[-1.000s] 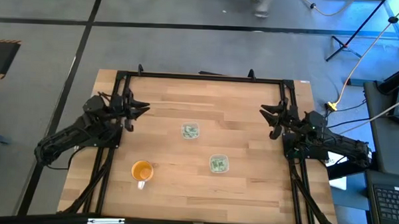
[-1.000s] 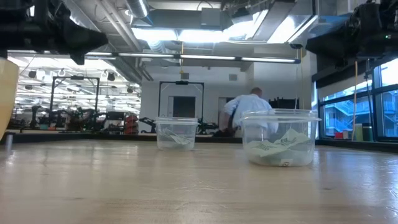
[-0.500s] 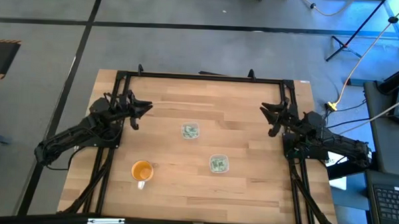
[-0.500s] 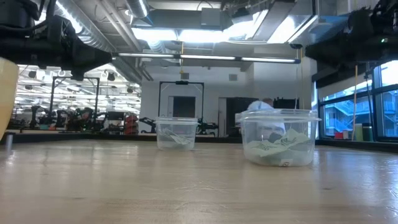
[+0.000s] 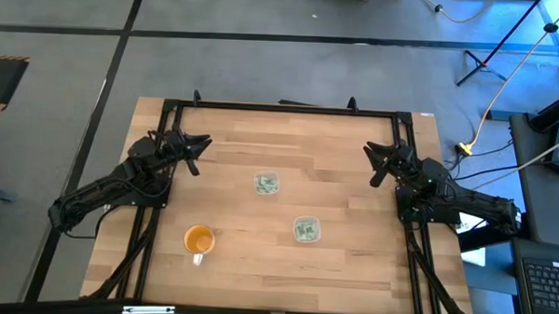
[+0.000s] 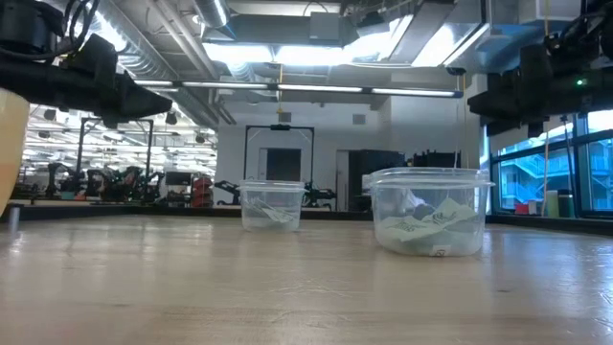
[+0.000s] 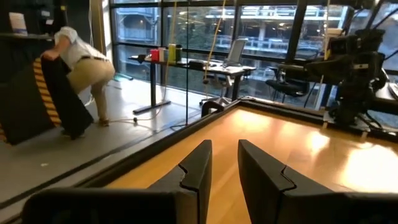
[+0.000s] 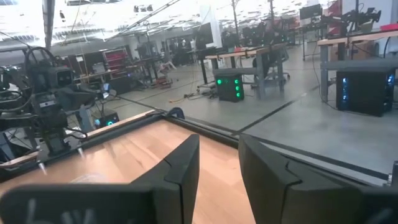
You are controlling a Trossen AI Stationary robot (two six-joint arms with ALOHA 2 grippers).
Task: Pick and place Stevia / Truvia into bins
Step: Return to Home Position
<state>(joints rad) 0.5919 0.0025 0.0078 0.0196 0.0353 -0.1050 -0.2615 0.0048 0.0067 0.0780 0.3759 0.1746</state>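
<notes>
The orange cup point(image 6: 9, 144) is cut off at the low view's edge. Stevia packets point(image 6: 421, 232) lie jumbled in the nearer clear cup point(image 6: 431, 184), too crumpled to count. More sit in the farther clear cup point(image 6: 271, 189). Both cups stand mid-way across the table point(image 5: 350, 271), well apart from either arm. Farther back, the left gripper point(image 5: 201, 152) and right gripper point(image 5: 371, 165) hang at opposite sides, fingers slightly apart, empty.
</notes>
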